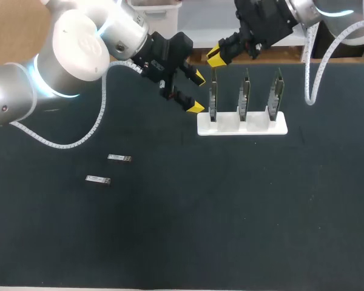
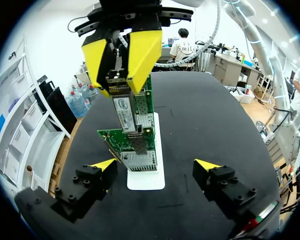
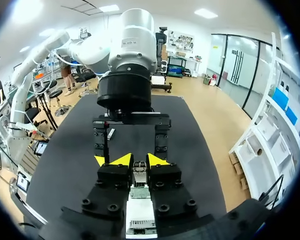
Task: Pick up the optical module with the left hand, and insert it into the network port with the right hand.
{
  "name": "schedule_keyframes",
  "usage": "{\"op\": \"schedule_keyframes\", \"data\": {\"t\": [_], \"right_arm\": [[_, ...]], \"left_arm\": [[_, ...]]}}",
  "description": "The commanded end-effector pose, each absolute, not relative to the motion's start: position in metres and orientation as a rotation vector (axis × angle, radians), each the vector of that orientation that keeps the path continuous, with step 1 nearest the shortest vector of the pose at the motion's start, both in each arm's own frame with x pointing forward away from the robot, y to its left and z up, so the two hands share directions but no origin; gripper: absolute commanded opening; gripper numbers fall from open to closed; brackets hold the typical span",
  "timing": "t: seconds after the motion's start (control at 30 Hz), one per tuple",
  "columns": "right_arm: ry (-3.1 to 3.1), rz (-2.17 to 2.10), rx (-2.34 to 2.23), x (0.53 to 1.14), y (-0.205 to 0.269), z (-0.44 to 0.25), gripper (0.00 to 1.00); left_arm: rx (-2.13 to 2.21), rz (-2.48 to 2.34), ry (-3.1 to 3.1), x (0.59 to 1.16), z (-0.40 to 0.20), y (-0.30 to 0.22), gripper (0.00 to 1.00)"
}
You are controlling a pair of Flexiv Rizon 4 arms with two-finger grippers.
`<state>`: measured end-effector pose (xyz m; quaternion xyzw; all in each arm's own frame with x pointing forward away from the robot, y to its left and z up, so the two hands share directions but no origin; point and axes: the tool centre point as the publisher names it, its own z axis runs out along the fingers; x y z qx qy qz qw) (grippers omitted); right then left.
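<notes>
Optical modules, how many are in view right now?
3 optical modules: one and another lie on the table, the third in the right claw. None looks hidden.

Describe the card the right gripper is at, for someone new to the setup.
A white rack on the dark table holds three upright green cards. It is the card at the rack's left end, the only one with the right gripper just above it, shut on an optical module.
</notes>
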<state>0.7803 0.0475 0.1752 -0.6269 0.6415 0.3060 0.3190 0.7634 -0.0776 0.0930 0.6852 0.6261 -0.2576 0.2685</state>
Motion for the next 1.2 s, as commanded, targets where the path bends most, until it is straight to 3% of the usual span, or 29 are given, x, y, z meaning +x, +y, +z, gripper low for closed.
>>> {"op": "schedule_keyframes", "data": {"t": [0.03, 1.2], "right_arm": [[1.691, 0.816, -1.642, 0.7779, 0.0451, 0.1749, 0.0], [1.678, 0.87, -1.613, 0.7801, 0.0419, 0.1754, 0.0]], "left_arm": [[1.847, -0.69, 1.691, 0.762, 0.0933, -0.0775, 1.0], [1.847, -0.69, 1.691, 0.762, 0.0933, -0.0775, 1.0]]}}
